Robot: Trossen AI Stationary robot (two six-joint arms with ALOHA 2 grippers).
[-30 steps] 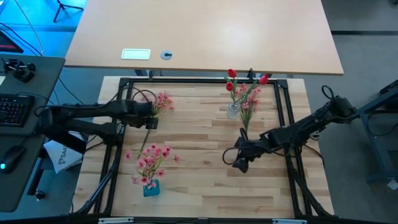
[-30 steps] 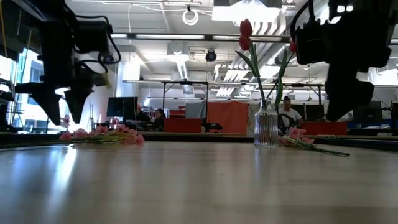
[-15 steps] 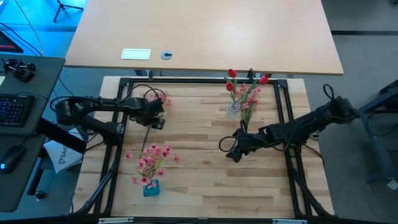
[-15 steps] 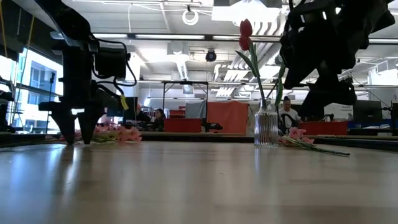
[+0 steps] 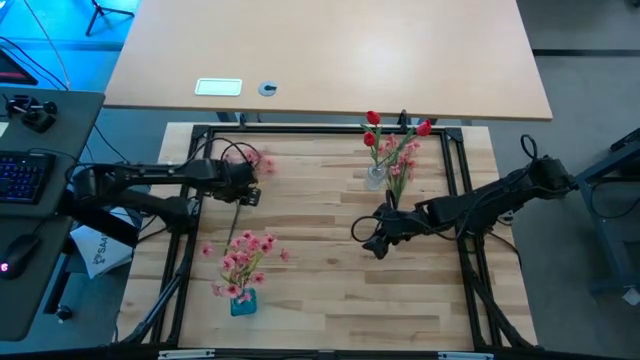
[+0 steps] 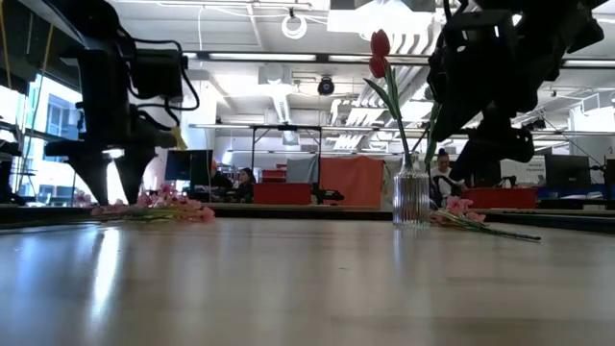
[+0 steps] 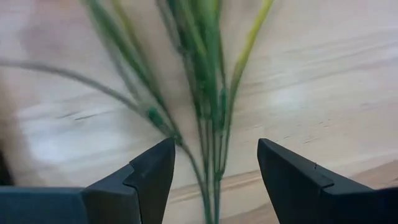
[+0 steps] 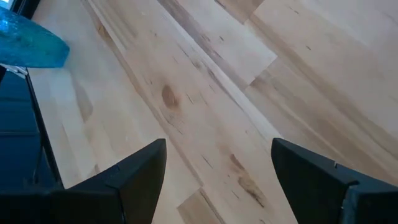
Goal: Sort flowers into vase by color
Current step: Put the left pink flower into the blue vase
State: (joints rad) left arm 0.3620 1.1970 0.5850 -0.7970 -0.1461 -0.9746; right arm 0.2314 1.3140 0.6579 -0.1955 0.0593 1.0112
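Left end effector [image 5: 247,188] and right end effector [image 5: 372,240] both gape, extended inward.

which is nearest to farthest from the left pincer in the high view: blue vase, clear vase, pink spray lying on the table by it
From the left pincer, in the high view:
1. Pink spray, lying on the table with its stems running between the open fingers.
2. Blue vase, at the table's near left, holding pink blossoms.
3. Clear vase, far right side, holding red buds.

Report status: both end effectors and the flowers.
Left end effector open, straddling pink spray stems on the table. Right end effector open, empty, mid-table. Clear vase holds red flowers; blue vase holds pink. Nothing blocking.
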